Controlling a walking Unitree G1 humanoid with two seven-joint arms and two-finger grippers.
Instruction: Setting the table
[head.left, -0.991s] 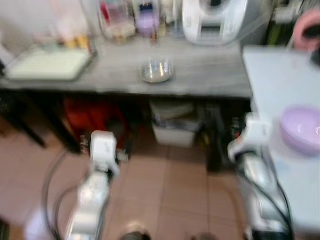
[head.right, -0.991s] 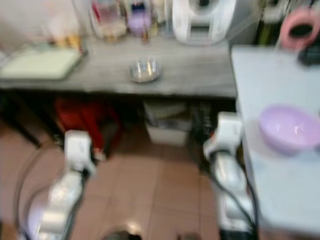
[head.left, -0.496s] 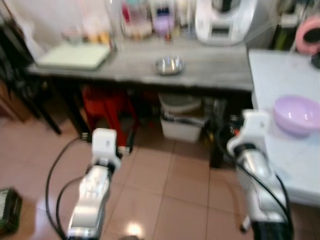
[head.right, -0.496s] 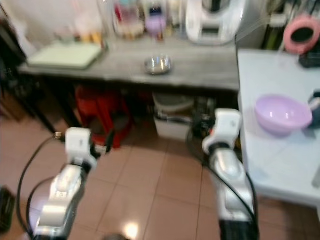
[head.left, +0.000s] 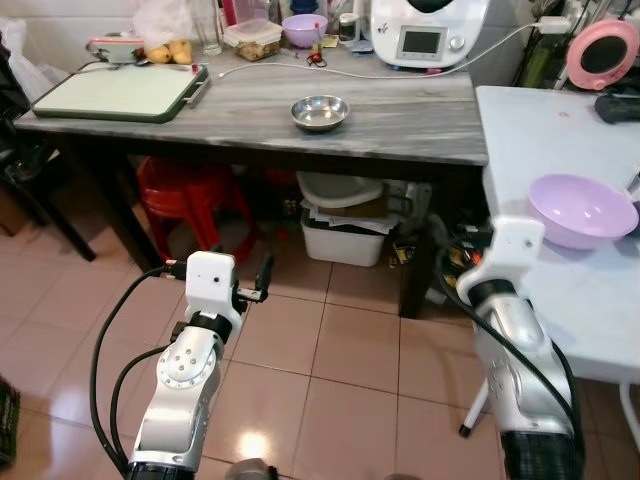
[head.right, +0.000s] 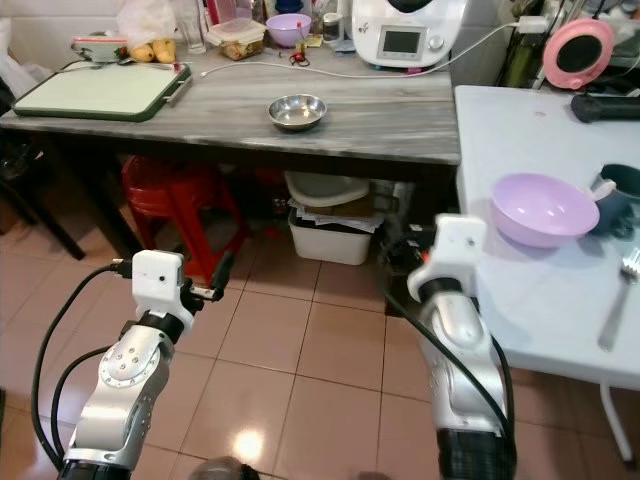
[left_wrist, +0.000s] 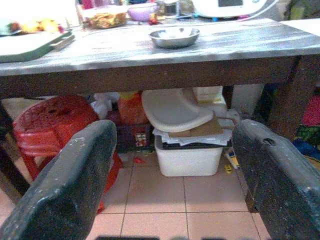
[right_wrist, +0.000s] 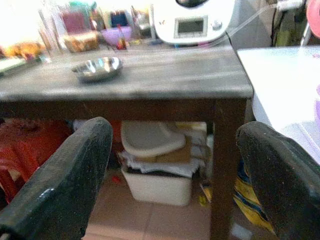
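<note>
- Your steel bowl (head.left: 320, 112) sits alone at upper centre of the left eye frame, on the grey wood counter (head.left: 420, 110), well apart from the clutter along the wall.
- Judge it light, rigid and slick; the thin rim is your best hold, one finger inside and one outside, since the rounded wall may slide away from a side pinch.
- The lilac plastic bowl (head.right: 545, 208) at right of the right eye frame rests on the white counter (head.right: 510, 130); it should be light and not brittle, again best taken at the rim.
- A fork (head.right: 618, 285) lies at the right edge, thin and flat, likely awkward to lift.
- Count: one steel bowl, two lilac bowls including the small one (head.left: 304, 29) at the back, one fork, one green tray (head.left: 115, 92).
- Your left end effector (left_wrist: 172, 165) and right end effector (right_wrist: 172, 165) both stand wide open and empty, just above counter height over the tiled floor (head.left: 340, 360), short of either counter.
</note>
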